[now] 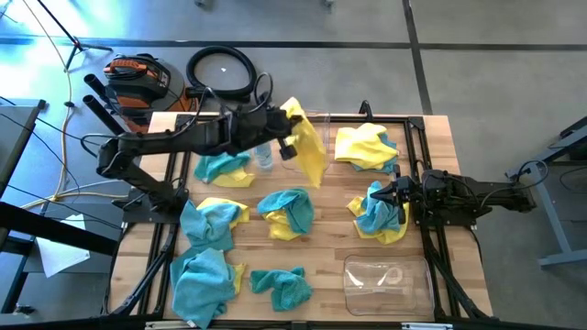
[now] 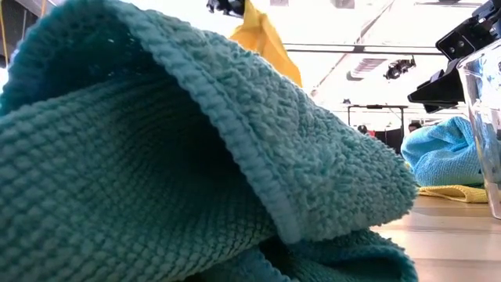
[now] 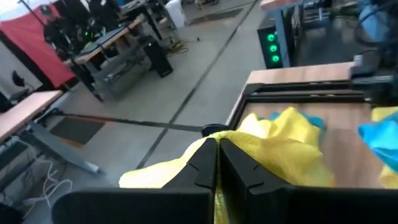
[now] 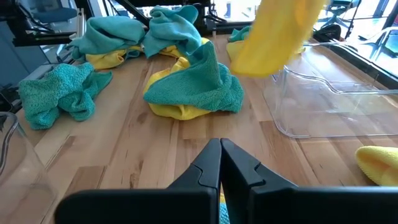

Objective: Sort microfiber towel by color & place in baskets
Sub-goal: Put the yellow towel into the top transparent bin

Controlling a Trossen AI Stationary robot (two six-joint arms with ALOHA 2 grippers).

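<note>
Several yellow and teal-blue towels lie in crumpled piles on the wooden table, such as a teal-and-yellow one [image 1: 286,213] mid-table and a teal one [image 2: 156,157] filling the low view. My left gripper [image 1: 293,136] is over the table's far middle, shut on a yellow towel [image 1: 309,145]. This towel hangs over a clear basket [image 4: 329,106]. A second clear basket [image 1: 385,280] stands near the right front. My right gripper [image 1: 393,194] rests shut at the right side, above a teal-and-yellow pile [image 1: 381,218]. My left gripper pinches the yellow towel between its two fingers at a bunched upper part [image 3: 244,134]; whether one layer or several cannot be told. The fingers reach in nearly level from the table's left. The towel hangs slack below them [image 4: 277,34], lifted clear of the table.
A small white-and-blue bottle [image 1: 264,156] stands beside the far basket. Other towel piles lie at the far right [image 1: 365,147], far left [image 1: 223,170] and along the near left [image 1: 206,275]. Black frame rails run along the table's left and right sides.
</note>
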